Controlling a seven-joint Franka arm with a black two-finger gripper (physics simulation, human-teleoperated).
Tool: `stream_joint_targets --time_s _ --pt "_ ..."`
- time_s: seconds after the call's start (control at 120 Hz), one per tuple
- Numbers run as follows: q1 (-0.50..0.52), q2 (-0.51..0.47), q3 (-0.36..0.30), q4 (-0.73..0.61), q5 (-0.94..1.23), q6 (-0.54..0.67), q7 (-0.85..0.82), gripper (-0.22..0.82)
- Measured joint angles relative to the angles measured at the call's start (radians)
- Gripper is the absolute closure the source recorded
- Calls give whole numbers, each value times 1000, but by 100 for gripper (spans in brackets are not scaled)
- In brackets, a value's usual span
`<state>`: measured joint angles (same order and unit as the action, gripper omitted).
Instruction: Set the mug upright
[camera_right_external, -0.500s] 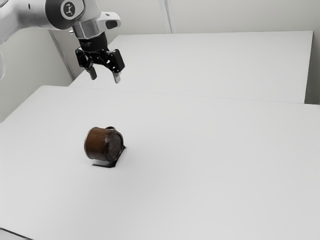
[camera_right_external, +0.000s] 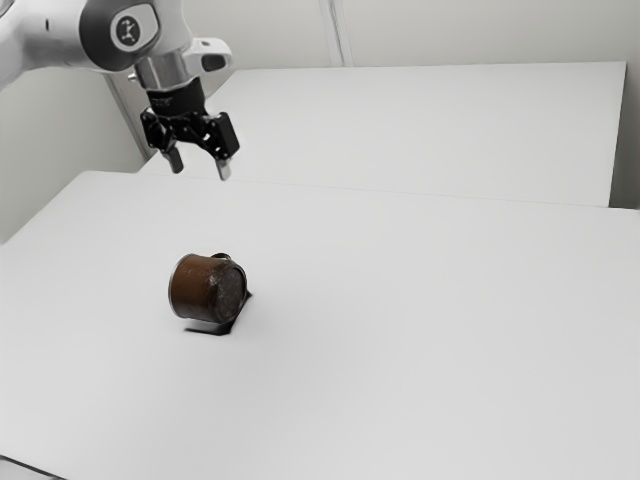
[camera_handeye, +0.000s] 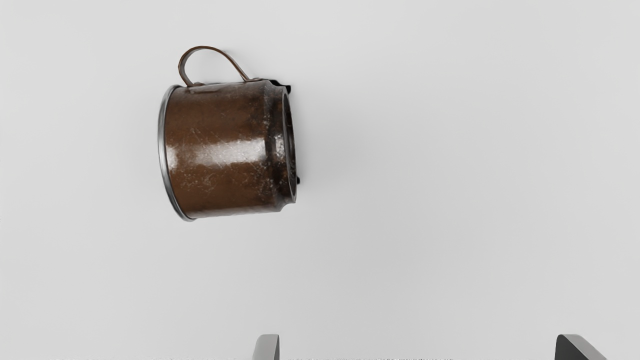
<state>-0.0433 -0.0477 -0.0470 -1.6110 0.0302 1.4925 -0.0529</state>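
Fingers (camera_handeye: 267, 348) of the black two-finger tool (camera_right_external: 200, 170) stand wide apart, with a broad gap between their tips. The tool is open and empty, touching neither the mug nor the bench. It hangs well above the bench from the white and grey arm (camera_right_external: 60, 42), fingertips pointing down.

The brown, worn metal mug (camera_right_external: 208, 290), round and glossy in patches, lies on its side on the smooth white bench (camera_right_external: 420, 350), below the tool and well apart from it. In the wrist view it sits out beyond the fingertips, roughly in line with one finger rather than centred on the gap. Its silvery rim (camera_handeye: 161, 140) faces outward, away from the other finger's side, while its dark base (camera_handeye: 290, 150) is turned toward that side. The thin, curved brown handle (camera_handeye: 204, 48) is on the side of the mug farther from the fingers. In the exterior view the rim is toward the left and the base toward the right. Past the tool, toward the exterior view's right, is another flat white surface (camera_right_external: 430, 130).
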Motion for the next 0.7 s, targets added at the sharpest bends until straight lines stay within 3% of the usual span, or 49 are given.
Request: stream_joint_targets --time_s 0.308,0.7 --pt "178 -9 1 -62 -50 23 50 0" --pt "296 20 6 -221 -178 190 220 0"
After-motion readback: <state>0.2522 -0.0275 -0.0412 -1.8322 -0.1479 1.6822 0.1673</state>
